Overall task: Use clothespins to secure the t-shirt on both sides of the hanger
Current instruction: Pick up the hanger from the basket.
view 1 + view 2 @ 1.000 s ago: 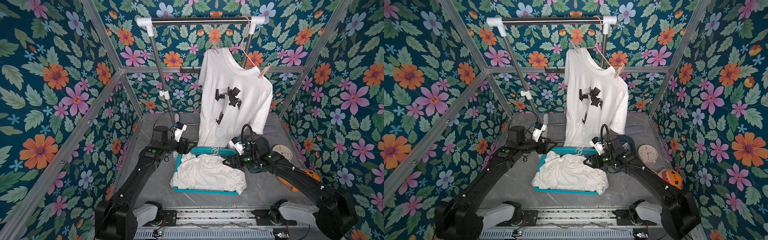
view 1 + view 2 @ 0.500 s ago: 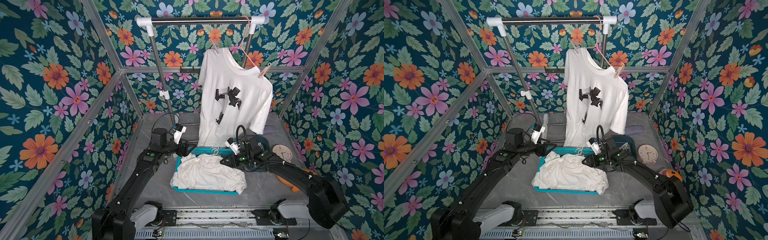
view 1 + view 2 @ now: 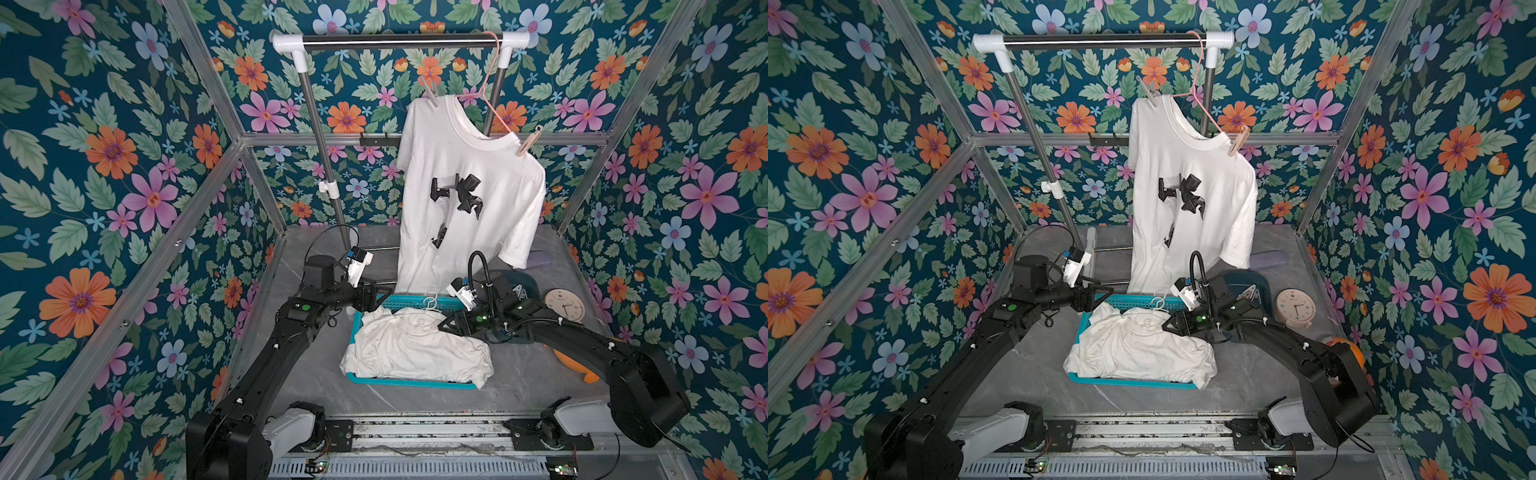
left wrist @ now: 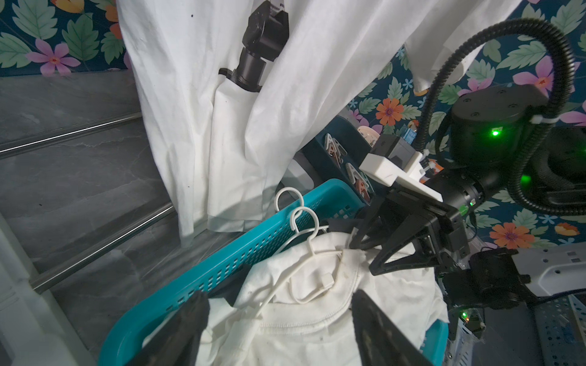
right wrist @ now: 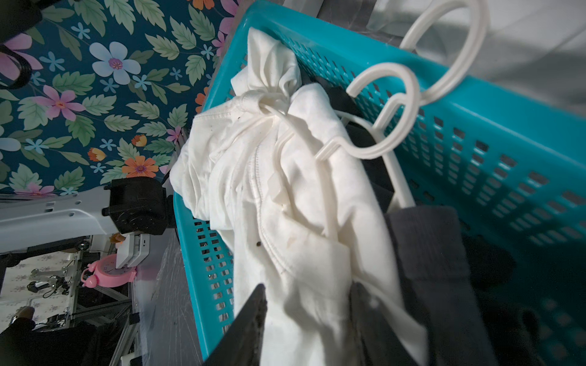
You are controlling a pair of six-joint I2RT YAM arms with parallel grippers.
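Over grey marbled tabletop [image 3: 519, 374], hanging t-shirt [image 3: 498, 208], floral walls [image 3: 104, 166]

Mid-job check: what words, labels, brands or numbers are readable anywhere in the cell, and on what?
Nothing reads clearly in any view.
On the round clock: dial marks and small print, too small to read.
On the hanging t-shirt: a black picture only, no letters.
On the pink alarm clock: too blurred to read.

The grey tabletop [image 3: 523, 382] bears a teal basket [image 3: 411, 381], round clock [image 3: 564, 304] and dark bin [image 3: 528, 279].
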